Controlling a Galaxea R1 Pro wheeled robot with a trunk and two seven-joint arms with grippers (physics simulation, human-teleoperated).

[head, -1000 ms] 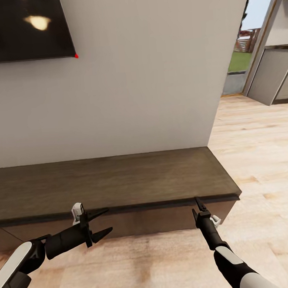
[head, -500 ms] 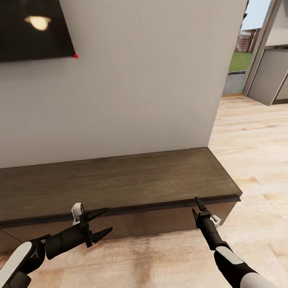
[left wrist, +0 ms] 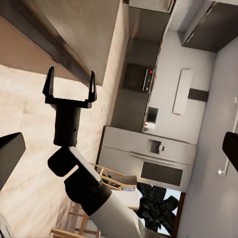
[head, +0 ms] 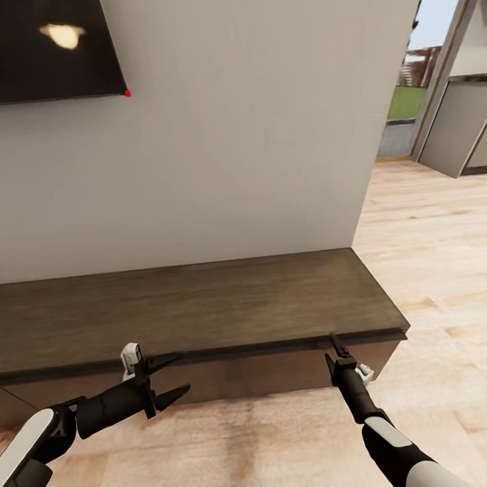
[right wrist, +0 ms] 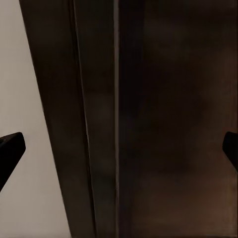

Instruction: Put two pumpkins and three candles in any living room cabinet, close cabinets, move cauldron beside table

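The long, low dark-brown cabinet [head: 205,306] runs along the white wall in the head view, and its drawer fronts sit slightly back under the top. My right gripper [head: 333,341] is open and points at the front edge near the cabinet's right end. It shows from the side in the left wrist view [left wrist: 70,85]. The right wrist view looks close at the dark cabinet front [right wrist: 163,119]. My left gripper [head: 175,375] is open and empty, hovering low before the cabinet's middle. The pumpkins, candles, table and cauldron are out of view.
A black TV [head: 34,47] hangs on the wall above the cabinet's left part. Pale wood floor [head: 438,271] extends right of the cabinet toward a doorway with grey kitchen cupboards [head: 462,128]. Kitchen appliances [left wrist: 148,158] appear in the left wrist view.
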